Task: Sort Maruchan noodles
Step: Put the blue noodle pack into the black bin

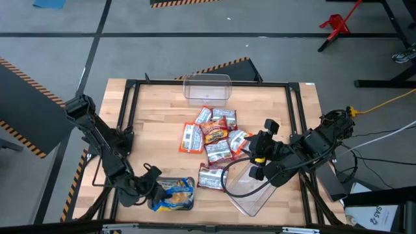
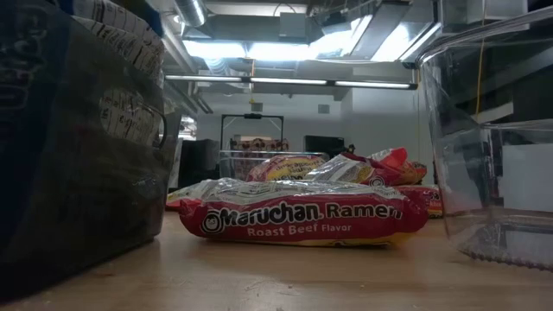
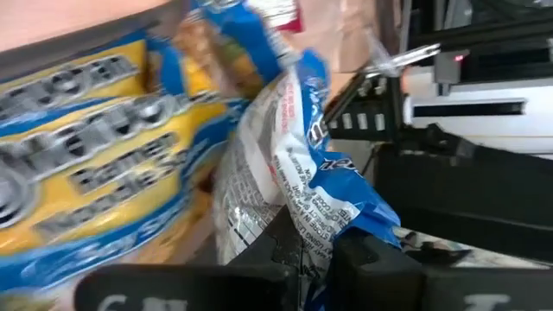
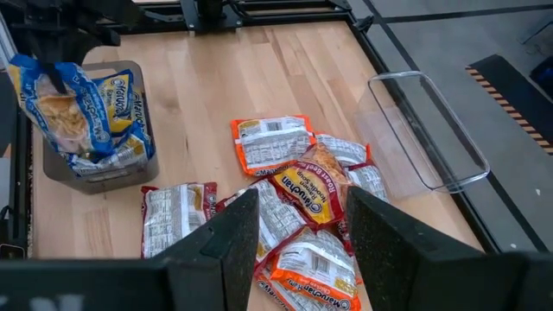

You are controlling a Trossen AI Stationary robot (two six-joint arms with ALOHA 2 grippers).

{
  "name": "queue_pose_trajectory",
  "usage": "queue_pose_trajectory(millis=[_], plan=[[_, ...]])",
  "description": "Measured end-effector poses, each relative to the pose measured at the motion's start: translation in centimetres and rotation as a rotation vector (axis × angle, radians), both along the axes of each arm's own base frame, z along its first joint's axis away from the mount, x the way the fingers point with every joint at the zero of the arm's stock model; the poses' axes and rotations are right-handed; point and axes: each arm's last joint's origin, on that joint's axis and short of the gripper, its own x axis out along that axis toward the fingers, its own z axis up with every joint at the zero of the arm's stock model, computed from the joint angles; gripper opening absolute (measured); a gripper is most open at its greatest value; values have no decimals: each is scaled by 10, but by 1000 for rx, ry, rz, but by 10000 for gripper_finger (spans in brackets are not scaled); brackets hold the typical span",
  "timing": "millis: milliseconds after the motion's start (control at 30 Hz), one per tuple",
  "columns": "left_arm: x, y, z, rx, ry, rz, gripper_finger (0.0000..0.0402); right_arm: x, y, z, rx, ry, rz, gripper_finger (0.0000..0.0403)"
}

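A blue-and-yellow Maruchan noodle packet (image 4: 60, 108) stands in the dark grey tub (image 1: 174, 195) at the table's near left. My left gripper (image 3: 302, 259) is shut on it. A second blue-and-yellow packet (image 3: 86, 173) lies in the same tub. Several orange-red and red-and-white packets (image 1: 214, 140) lie heaped on the middle of the table. One of them, a Roast Beef packet (image 2: 302, 220), lies flat nearest the front. My right gripper (image 4: 302, 233) hangs open above the heap's right side with nothing between its fingers. My left gripper pinches the blue packet's crimped end (image 3: 321, 226) between its two fingers. The fingers slant down from the table's left side. The packet stands tilted in the tub, its lower part (image 4: 95, 142) on what lies inside.
A second, clear tub (image 1: 250, 188) stands at the near right below my right arm. A third tub (image 1: 207, 88) stands at the far edge. A black frame (image 1: 130, 84) runs around the wooden table top. Bare wood (image 1: 156, 123) shows between the heap and the left tub.
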Motion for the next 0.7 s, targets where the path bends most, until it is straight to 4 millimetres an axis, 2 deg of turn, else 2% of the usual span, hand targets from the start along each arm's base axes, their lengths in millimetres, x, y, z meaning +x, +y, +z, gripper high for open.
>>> queue_pose_trajectory(millis=[700], plan=[[-20,7,-18,101,220,-5,16,0,1,0,33,14,20,163]])
